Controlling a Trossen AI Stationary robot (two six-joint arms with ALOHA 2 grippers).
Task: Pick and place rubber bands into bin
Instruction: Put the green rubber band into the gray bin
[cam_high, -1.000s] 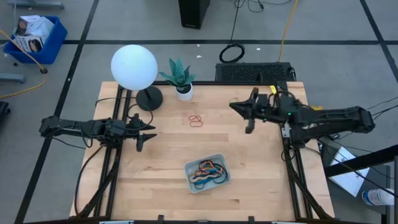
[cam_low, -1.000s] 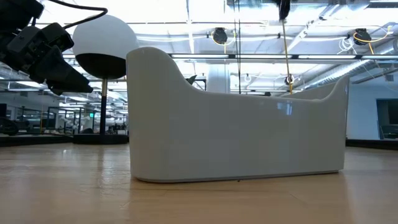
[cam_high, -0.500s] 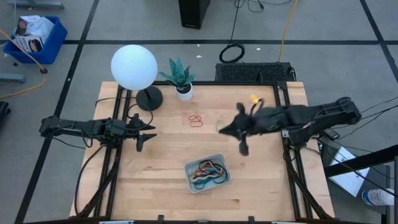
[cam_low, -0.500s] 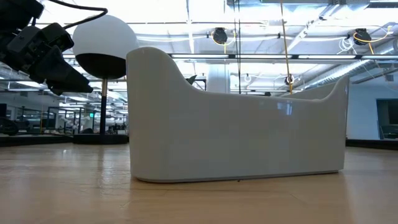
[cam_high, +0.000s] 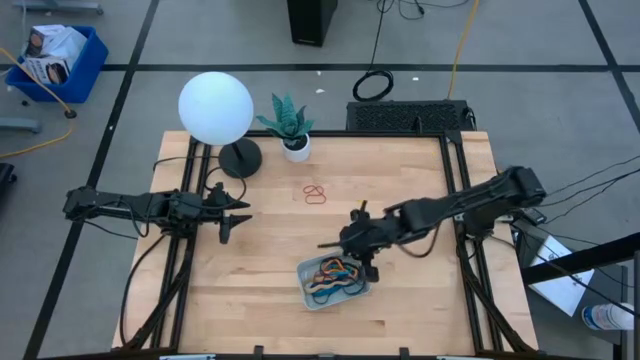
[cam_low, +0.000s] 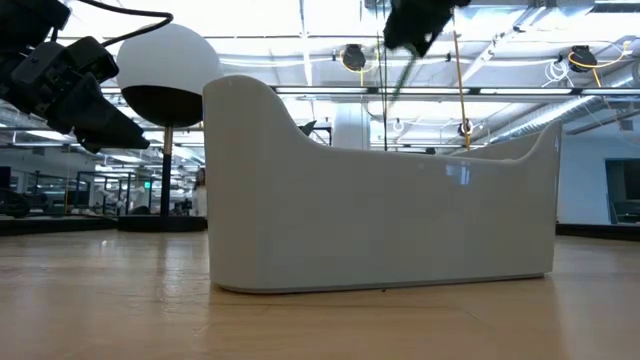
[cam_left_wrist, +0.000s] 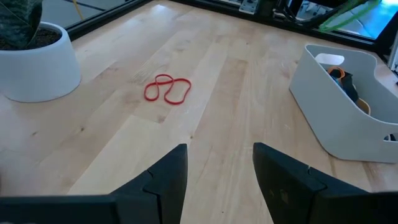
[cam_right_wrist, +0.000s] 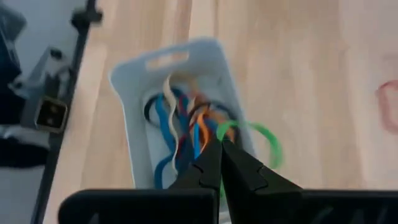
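Carrying a green rubber band (cam_right_wrist: 258, 138) pinched between pressed-together fingers, my right gripper (cam_high: 362, 262) hangs some way above the bin's (cam_high: 305, 270) far edge. The bin holds a tangle of rubber bands (cam_high: 333, 277); a red rubber band (cam_high: 315, 193) lies loose on the counter (cam_high: 260, 300). My left gripper (cam_high: 232, 217) waits well apart, fingers spread. Risk, in my judgement: the green loop droops beyond the rim, so releasing here may drop it outside.

Table (cam_high: 260, 300) pale wood, smooth matt; bin (cam_low: 380, 215) glossy, probably plastic; rubber bands (cam_right_wrist: 186, 127) thin, matt.
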